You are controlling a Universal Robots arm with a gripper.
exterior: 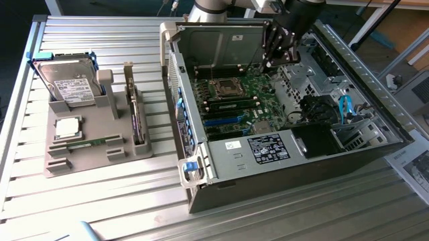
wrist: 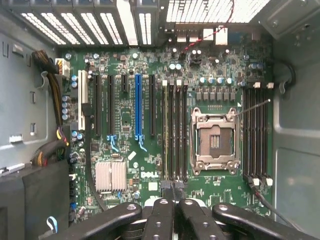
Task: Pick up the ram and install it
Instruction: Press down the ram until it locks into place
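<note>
Lying low in a groove at the near end of the grey tray (exterior: 100, 161), the ram (exterior: 86, 145) shows as a thin green strip, set on edge as far as I can tell. The tray stands on the slatted counter (exterior: 100, 211), towards the exterior view's left and well apart from the arm. Just behind the ram sits the square processor chip (exterior: 67, 128). The dark expansion card (exterior: 136, 123) stands upright beside it, and the hard drive (exterior: 67, 88) is propped at the tray's far end.

I judge the ram to be light, stiff and easily damaged. It is best taken across its thickness near the middle of the exposed long edge, kept level, and clear of the contact edge and the end notches. Little squeeze should be needed, since the smooth board could slip or the chips crack.

To the right of the tray, the open case (exterior: 282, 170) lies on its side with the motherboard (exterior: 248, 108) exposed. Farthest back, the gripper (exterior: 280, 59) hangs inside the case over the board. In the wrist view its fingers (wrist: 162, 215) are pressed together with nothing I can make out between them. They sit above the near ends of the long memory slots (wrist: 175, 130) beside the empty processor socket (wrist: 215, 140). One slot carries a greenish line, and I cannot tell whether that is a seated stick.
</note>
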